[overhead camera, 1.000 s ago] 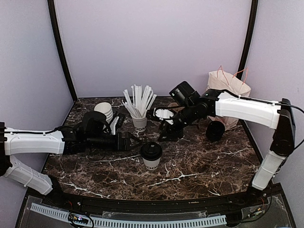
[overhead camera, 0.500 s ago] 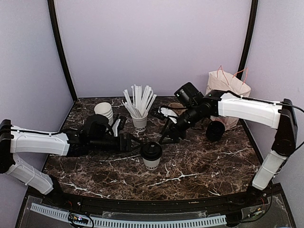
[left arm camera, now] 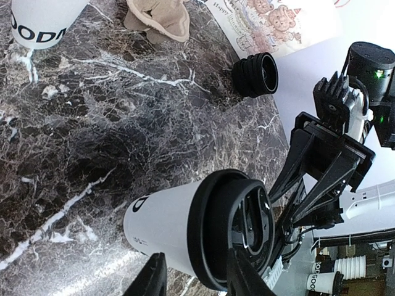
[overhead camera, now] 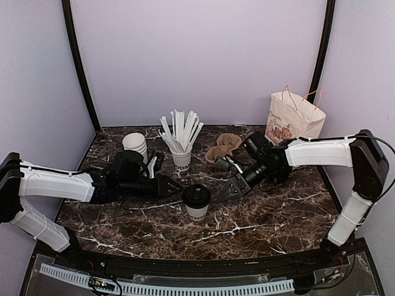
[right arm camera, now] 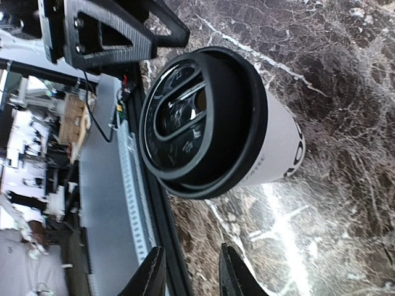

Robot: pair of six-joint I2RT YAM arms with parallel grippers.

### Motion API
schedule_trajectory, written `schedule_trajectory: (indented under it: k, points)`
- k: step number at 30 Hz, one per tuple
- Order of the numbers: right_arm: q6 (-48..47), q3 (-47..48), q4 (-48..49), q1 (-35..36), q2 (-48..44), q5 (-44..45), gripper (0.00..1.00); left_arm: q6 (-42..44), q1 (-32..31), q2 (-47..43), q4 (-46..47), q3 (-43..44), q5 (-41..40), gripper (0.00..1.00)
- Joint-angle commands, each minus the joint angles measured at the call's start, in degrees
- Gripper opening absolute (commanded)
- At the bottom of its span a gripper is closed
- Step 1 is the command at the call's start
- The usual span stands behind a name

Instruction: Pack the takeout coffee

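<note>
One coffee cup (overhead camera: 197,200), black lid on, upright near the front middle of the desk (overhead camera: 265,216). Flanked by the left fingers (overhead camera: 174,185) just beside it on one side and the right fingers (overhead camera: 229,191) near it on the other, both low and aimed at it. Both pairs apart with a narrow gap, clamped on nothing; cup ahead of the tips, not between them. Touching the lid or not: cannot tell.

Farther back: one cup of straws (overhead camera: 181,159), one stack of lidless cups (overhead camera: 134,145), one brown cardboard carrier (overhead camera: 223,147), one paper bag (overhead camera: 293,117), one stack of black lids (left arm camera: 256,74).
</note>
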Motion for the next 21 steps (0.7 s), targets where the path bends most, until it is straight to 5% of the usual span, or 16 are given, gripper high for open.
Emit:
schedule_trajectory:
  k: [1,21]
  points:
    - [5.13,2.09,4.40,-0.30,3.08,-8.09,0.28,-1.18,0.61,0.60,2.74,-0.37,0.99,0.35]
    - [7.57,6.69,5.73,-0.25,11.23,-10.22,0.31,-0.94,2.07,6.08,5.59,-0.61,4.76,0.34]
